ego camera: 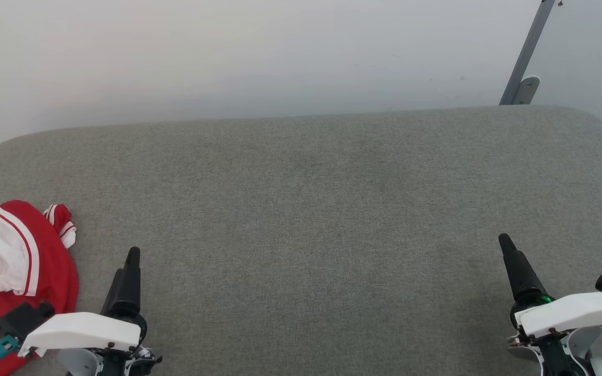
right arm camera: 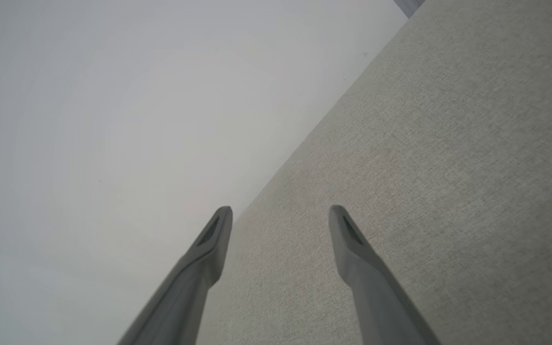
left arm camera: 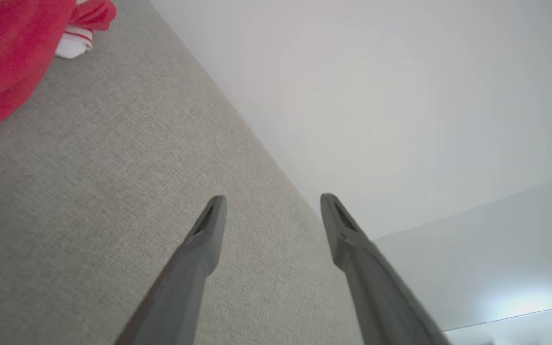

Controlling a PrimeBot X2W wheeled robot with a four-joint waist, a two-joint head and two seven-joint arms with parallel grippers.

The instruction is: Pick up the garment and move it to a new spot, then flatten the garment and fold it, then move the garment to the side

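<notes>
At the left edge of the gray cushion (ego camera: 301, 209), the garment (ego camera: 24, 261) is lying in a crumpled heap. Its red cloth is bunching under a white sleeve and red-white striped trim, and it is running out of the head view at the left and bottom. Just to its right, the left gripper (left arm camera: 271, 201) is hanging over bare cushion, its two dark fingers (left arm camera: 209, 230) standing well apart and gripping nothing. Its fingers are not touching the garment, which is showing in the upper left corner of the left wrist view. In the head view a dark part of that wrist is covering the garment's lower edge. Well apart from it, at the lower right of the head view, the right gripper (right arm camera: 281, 211) is also hanging over bare cushion, jaws spread wide and gripping nothing. Both grippers are pointing toward the pale wall (ego camera: 228, 52) rising behind the cushion's far edge. A gray metal post (ego camera: 528, 47) is slanting up the wall beyond the cushion's far right corner.
</notes>
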